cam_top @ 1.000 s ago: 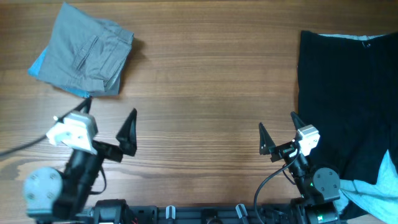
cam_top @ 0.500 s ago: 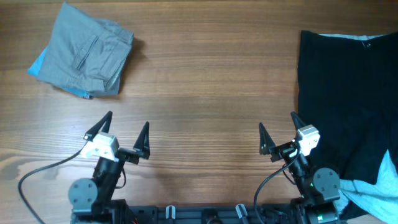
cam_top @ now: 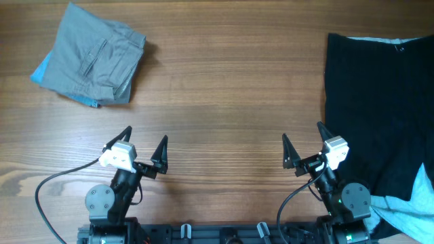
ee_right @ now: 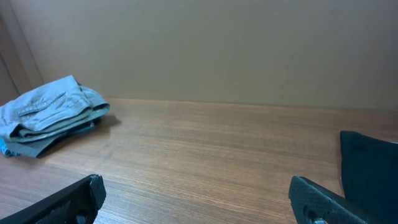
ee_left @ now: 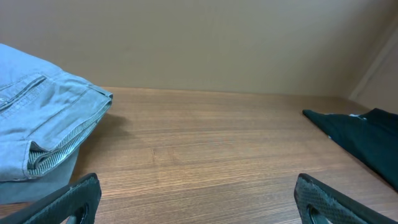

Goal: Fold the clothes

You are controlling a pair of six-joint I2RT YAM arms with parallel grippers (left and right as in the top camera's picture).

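Note:
The clothes, a pair of grey shorts (cam_top: 91,57), lie folded in a compact stack at the table's far left; they also show in the left wrist view (ee_left: 37,124) and the right wrist view (ee_right: 53,109). My left gripper (cam_top: 145,135) hovers open near the front edge, well short of the shorts, with nothing between its fingers (ee_left: 198,186). At the front right my right gripper (cam_top: 302,132) stands open and empty too (ee_right: 196,186), with bare wood in front of it.
A blue cloth edge (cam_top: 41,71) sticks out from under the grey shorts. A large black garment (cam_top: 380,102) covers the right side of the table, and a pale blue cloth (cam_top: 413,210) lies at the front right corner.
My left arm has drawn back from beside the grey shorts, moving right and toward the front edge, its gripper still open. The right arm has not moved.

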